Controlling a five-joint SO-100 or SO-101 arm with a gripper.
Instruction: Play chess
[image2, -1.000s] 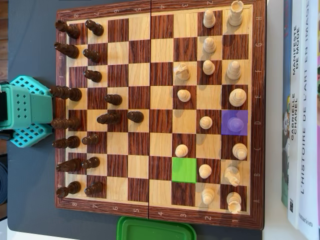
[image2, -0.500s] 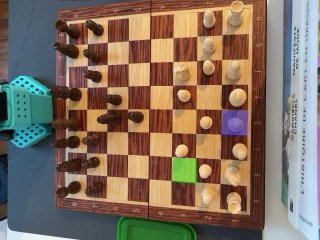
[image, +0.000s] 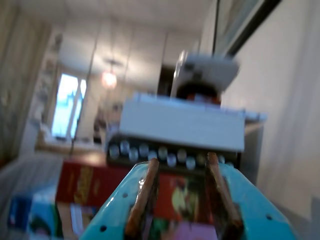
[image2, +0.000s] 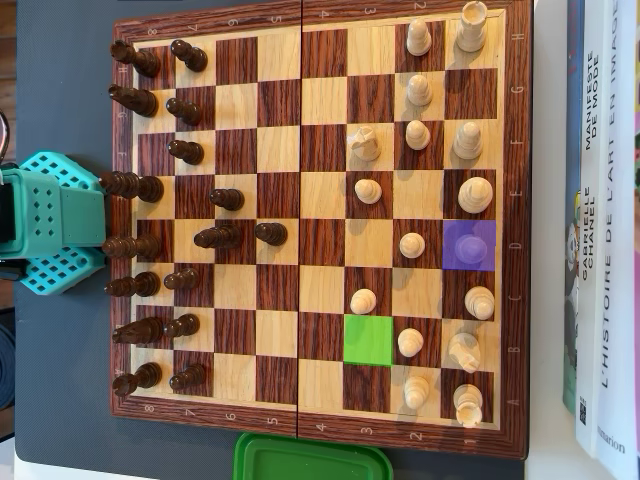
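Observation:
In the overhead view a wooden chessboard (image2: 310, 20) lies flat. Dark pieces (image2: 215, 238) stand on its left side and light pieces (image2: 412, 245) on its right side. One square is marked green (image2: 369, 339) and one purple (image2: 468, 245); the green one is empty, the purple one holds a light piece. The teal arm (image2: 50, 220) sits off the board's left edge. In the blurred wrist view my gripper (image: 182, 162) is raised and points out across the room. Its jaws stand apart with nothing between them. No board or piece shows in the wrist view.
A green lid or container (image2: 312, 460) lies at the board's bottom edge. Books (image2: 600, 230) lie along its right side. The wrist view shows a white box (image: 182, 125) over a red box (image: 90, 185) ahead and a wall on the right.

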